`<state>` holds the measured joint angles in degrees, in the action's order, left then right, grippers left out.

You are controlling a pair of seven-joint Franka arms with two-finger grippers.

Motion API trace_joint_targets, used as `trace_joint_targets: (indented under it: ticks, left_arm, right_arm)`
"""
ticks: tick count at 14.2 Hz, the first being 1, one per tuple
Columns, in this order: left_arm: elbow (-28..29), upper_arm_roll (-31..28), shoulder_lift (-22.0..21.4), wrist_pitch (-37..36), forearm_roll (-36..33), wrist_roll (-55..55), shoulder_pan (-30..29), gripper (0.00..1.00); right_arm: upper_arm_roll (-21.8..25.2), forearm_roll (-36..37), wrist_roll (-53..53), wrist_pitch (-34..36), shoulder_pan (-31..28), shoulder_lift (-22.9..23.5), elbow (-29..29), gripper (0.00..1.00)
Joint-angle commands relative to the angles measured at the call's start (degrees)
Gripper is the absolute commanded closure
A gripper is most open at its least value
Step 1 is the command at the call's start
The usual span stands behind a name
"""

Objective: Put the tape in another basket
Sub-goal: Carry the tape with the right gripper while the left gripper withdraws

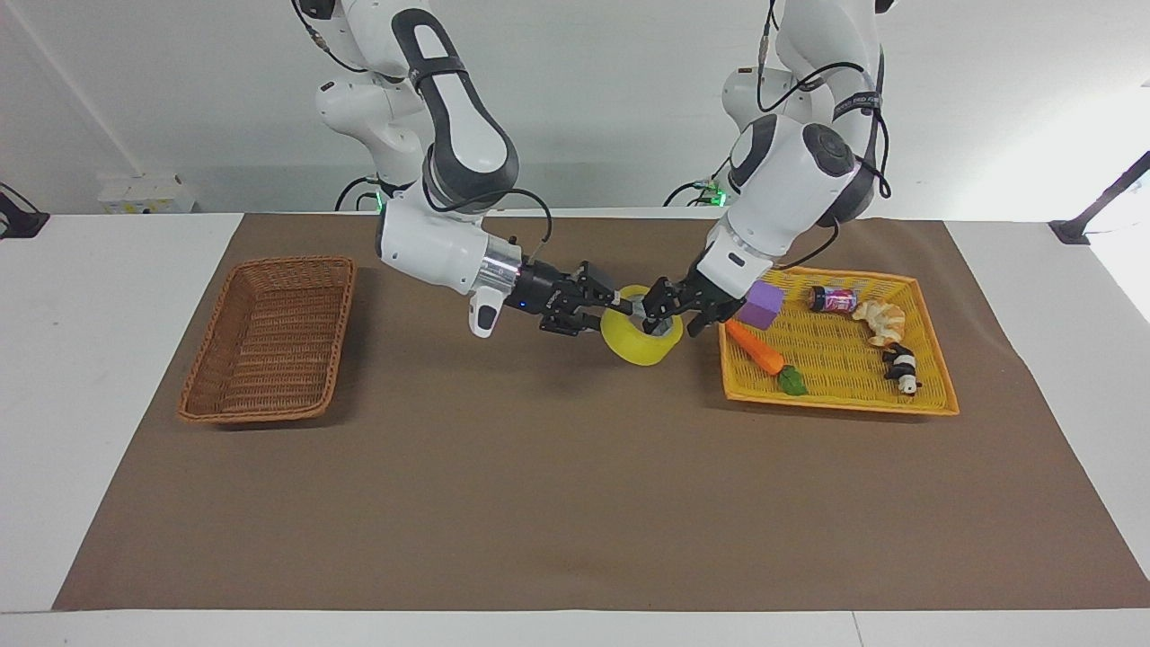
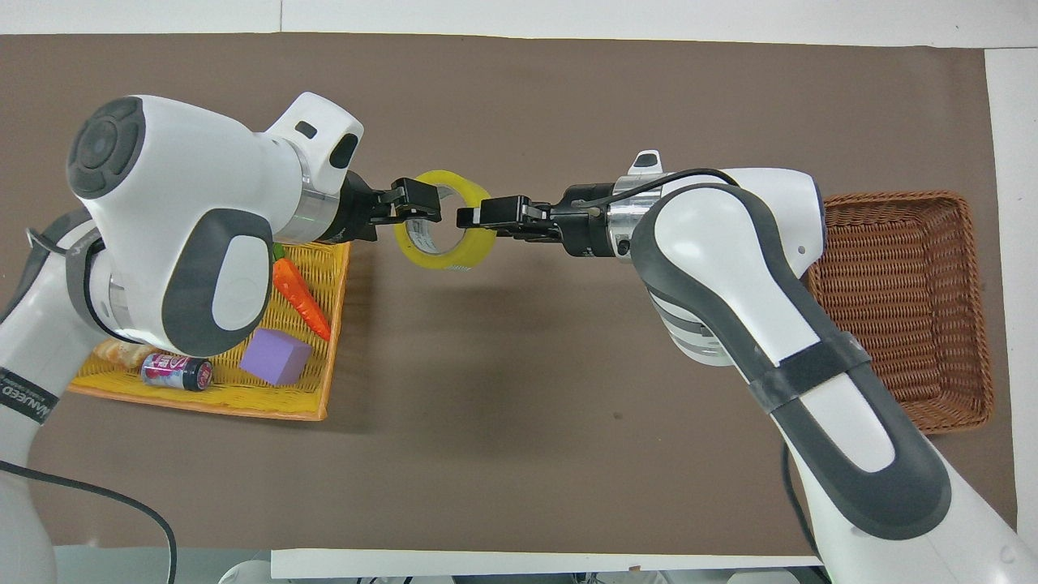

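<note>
The basket (image 1: 334,341) (image 2: 977,324) is sitting on the brown mat (image 1: 539,494) (image 2: 527,389) toward the right arm's end of the table, with nothing lying in it. The right arm is reaching sideways over the middle of the mat, and the right gripper (image 1: 615,305) (image 2: 470,217) is clamping its fingers on the rim of the tape (image 1: 640,346) (image 2: 442,255). The tape is hanging tilted in the air over the mat, between the basket and the tray (image 1: 835,406) (image 2: 324,341), much closer to the tray. The left gripper (image 1: 678,314) (image 2: 422,203) is hovering at the tape's other edge with its fingers spread apart, one inside the ring, not pinching it. The tray is lying toward the left arm's end of the table, carrying a carrot (image 1: 755,348) (image 2: 300,300), a purple block (image 1: 762,304) (image 2: 276,357), a small can (image 1: 834,299) (image 2: 177,371) and two more small items.
</note>
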<state>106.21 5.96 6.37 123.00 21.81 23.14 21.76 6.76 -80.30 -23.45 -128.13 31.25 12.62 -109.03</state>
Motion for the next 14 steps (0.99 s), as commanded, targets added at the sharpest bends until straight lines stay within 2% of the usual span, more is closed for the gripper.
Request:
trace_joint_targets:
  ticks: [1,4,8,11,14]
  left_arm:
    - [-3.3,-0.6,-2.8,-9.3,-0.9,0.2,-5.7,0.01]
    - [-7.2,-0.6,-5.0,-17.6,-6.9,-1.2,-12.5,0.01]
    - [-7.6,-0.9,-5.3,-19.1,-14.3,-9.3,-19.7,0.01]
    - [-6.7,-0.9,-5.7,-18.9,-14.5,-18.6,-26.9,0.01]
    - [-6.5,-0.9,-6.0,-18.3,-14.5,-19.6,-29.9,0.01]
  right_arm:
    - [0.0,-1.6,-1.3,1.2,-0.4,-0.3,0.0,1.0]
    - [0.1,-1.3,-1.7,1.9,-1.4,-0.3,0.0,1.0]
    - [0.2,0.3,-4.0,8.9,-8.9,-0.8,-0.5,1.0]
    - [0.3,4.8,-5.5,16.5,-18.3,-1.7,-2.1,1.0]
    - [0.3,13.2,-7.8,29.7,-30.8,-2.2,-2.0,1.0]
